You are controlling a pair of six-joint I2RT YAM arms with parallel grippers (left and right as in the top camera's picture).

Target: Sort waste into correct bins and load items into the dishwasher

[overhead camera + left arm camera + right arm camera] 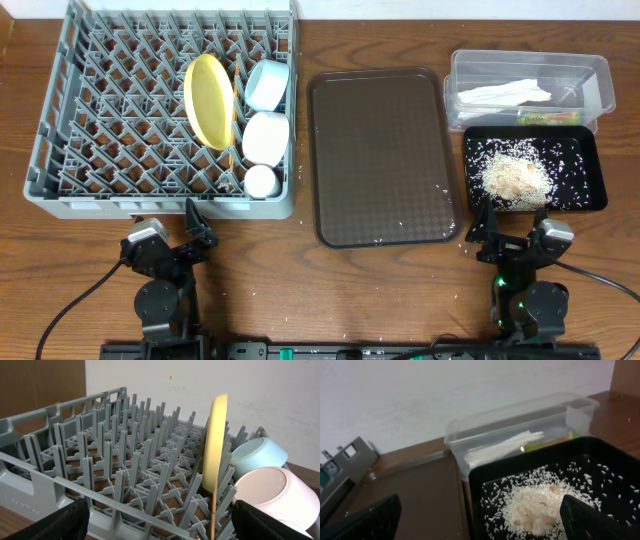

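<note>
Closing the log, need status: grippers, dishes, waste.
Left gripper, right gripper open. Round yellow plate in grey plastic dish rack. White paper napkin in clear plastic tub, white rice in black rectangular tray. Stray grains on brown serving tray.

Both black: left arm (160, 290), right arm (530, 305). Grey block (147, 234) on each wrist. Black cable (100, 281) from each wrist. Green LEDs (500, 283) on right arm. Matte black fingers (50, 522).
</note>
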